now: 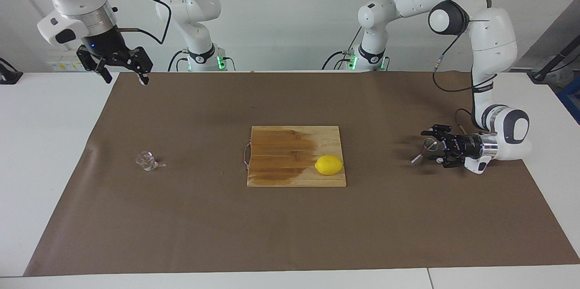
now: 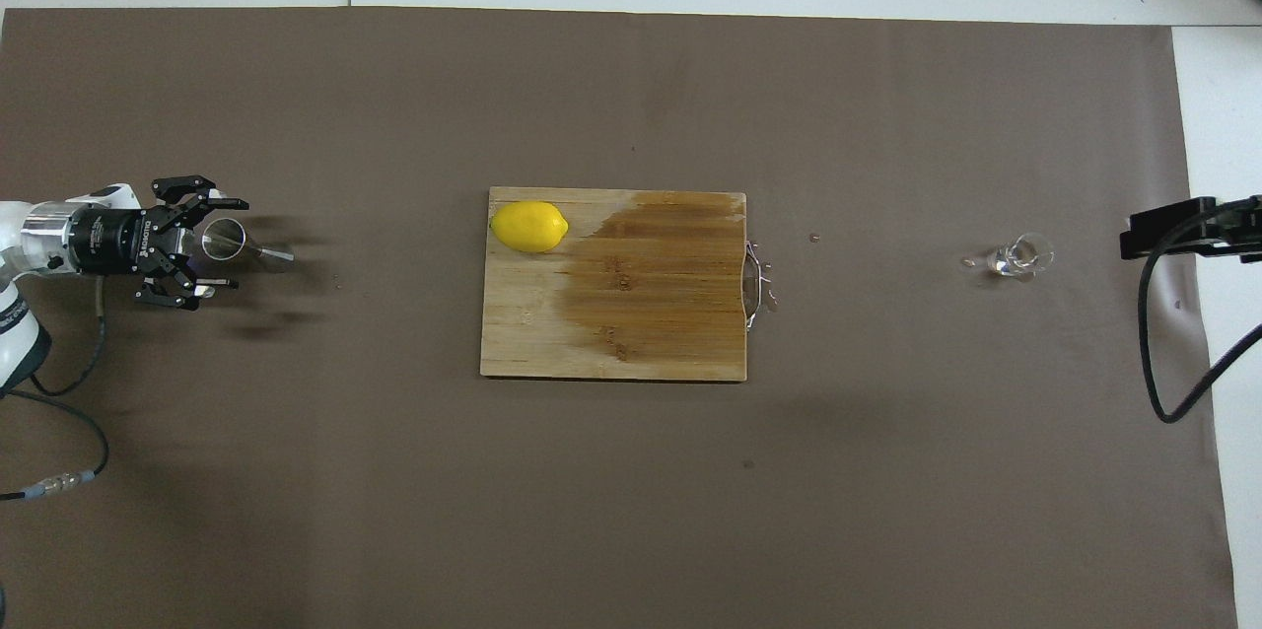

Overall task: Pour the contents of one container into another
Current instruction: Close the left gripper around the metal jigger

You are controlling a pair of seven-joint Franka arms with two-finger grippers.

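Note:
The steel jigger (image 1: pixel 425 151) (image 2: pixel 240 244) stands upright on the brown mat at the left arm's end of the table. My left gripper (image 1: pixel 429 146) (image 2: pixel 235 244) lies level and low, open, with one finger on each side of the jigger's upper cone; I cannot tell whether they touch it. The tiny clear glass cup (image 1: pixel 146 161) (image 2: pixel 1020 258) stands alone on the mat toward the right arm's end. My right gripper (image 1: pixel 123 75) hangs open and empty, high over the mat's edge at its own end of the table, well apart from the cup.
A wooden cutting board (image 1: pixel 281 178) (image 2: pixel 611 358) with a dark wet patch lies mid-table. A yellow lemon (image 1: pixel 329 165) (image 2: pixel 529 226) rests on its corner toward the left arm's end. The brown mat (image 1: pixel 181 225) covers most of the table.

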